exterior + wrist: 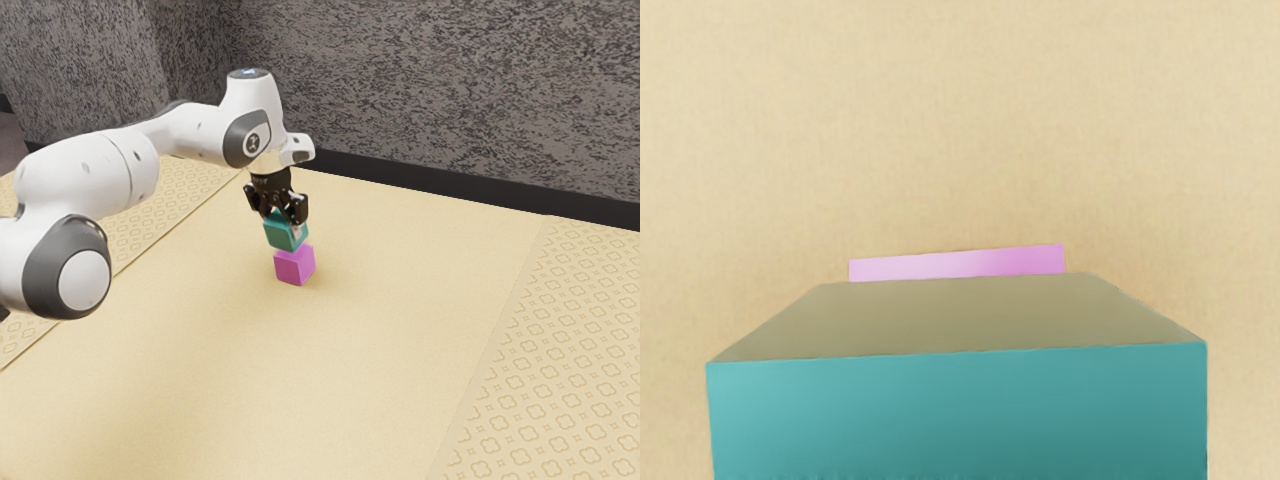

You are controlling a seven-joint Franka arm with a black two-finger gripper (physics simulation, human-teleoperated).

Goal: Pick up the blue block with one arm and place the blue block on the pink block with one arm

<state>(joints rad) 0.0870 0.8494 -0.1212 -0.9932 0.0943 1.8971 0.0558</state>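
Jaws clamp the blue block (282, 235) between them, directly over the pink block (294, 267).

Arm (190, 135) fwd, fingers (298, 212) down, tight on blue block (284, 236)

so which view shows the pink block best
The exterior view: the pink block stands in plain sight on the table, under the blue block held in the pincer. In the wrist view the blue block hides all but a thin pink strip of it.
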